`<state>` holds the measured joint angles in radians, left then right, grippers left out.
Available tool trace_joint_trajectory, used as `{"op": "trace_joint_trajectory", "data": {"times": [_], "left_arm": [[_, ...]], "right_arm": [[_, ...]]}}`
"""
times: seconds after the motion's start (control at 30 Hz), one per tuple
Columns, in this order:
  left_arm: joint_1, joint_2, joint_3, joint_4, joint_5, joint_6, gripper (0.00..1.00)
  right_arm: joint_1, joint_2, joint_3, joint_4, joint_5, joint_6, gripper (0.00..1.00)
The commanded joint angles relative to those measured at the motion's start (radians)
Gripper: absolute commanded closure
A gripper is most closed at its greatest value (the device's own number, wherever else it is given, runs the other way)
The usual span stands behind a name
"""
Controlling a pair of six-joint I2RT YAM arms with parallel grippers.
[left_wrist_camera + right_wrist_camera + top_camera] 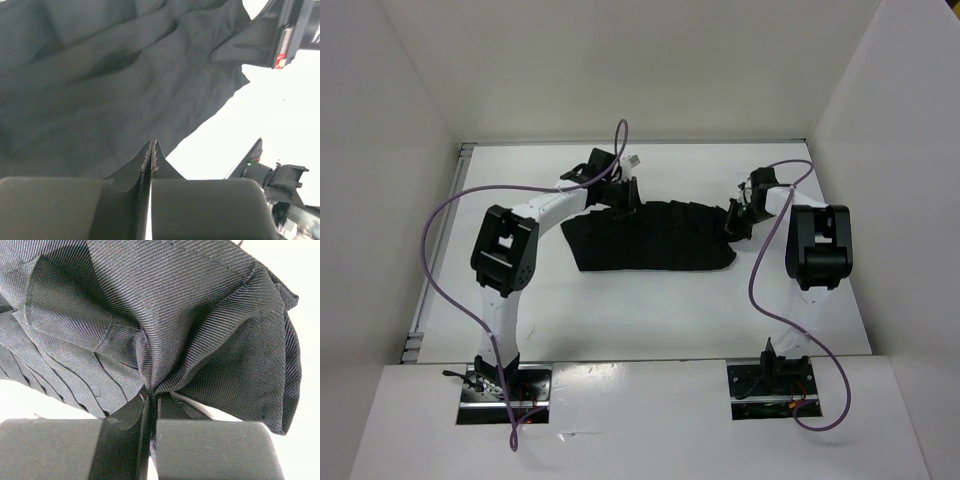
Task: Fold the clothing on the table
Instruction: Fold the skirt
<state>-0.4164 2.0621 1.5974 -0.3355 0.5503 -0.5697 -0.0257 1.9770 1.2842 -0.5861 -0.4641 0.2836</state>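
one garment (655, 240) on one table (650, 315), pinched by right claw (152, 401)

Top view looks steeply down over the table (650, 310). Wrist views (very close) face the clothing (655, 240), shared by all.

Clothing (200, 315) runs past the picture edges in both wrist views

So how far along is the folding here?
Done: only the right gripper is shut on the garment, at its right corner, the left gripper shut on nothing above the cloth, cloth pinched in the right wrist view. In hand: that one-point grip. Left: the fold; the garment lies spread on the table, no edge brought over.
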Motion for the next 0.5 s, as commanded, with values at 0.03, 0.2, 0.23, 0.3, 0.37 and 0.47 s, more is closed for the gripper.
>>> {"op": "trace_joint_trajectory", "data": {"times": [0.03, 0.2, 0.23, 0.3, 0.37, 0.47], "left_arm": [[-0.019, 0.107, 0.078, 0.059, 0.096, -0.051, 1.0], [-0.028, 0.176, 0.134, 0.059, 0.051, -0.071, 1.0], [-0.028, 0.187, 0.134, 0.082, 0.04, -0.071, 1.0], [-0.028, 0.199, 0.125, 0.104, 0.017, -0.102, 1.0], [-0.028, 0.213, 0.125, 0.116, -0.006, -0.116, 1.0], [-0.039, 0.254, 0.168, 0.107, -0.052, -0.116, 1.0]], "right_arm": [[0.006, -0.055, -0.005, -0.014, 0.028, 0.0, 1.0], [0.006, -0.064, 0.004, -0.014, 0.008, 0.0, 1.0], [0.006, -0.064, 0.004, -0.014, 0.008, 0.0, 1.0], [0.015, -0.076, 0.004, -0.014, 0.008, 0.009, 1.0], [0.024, -0.087, 0.004, -0.014, -0.001, 0.009, 1.0], [0.046, -0.141, 0.004, -0.032, -0.024, 0.009, 1.0]]}}
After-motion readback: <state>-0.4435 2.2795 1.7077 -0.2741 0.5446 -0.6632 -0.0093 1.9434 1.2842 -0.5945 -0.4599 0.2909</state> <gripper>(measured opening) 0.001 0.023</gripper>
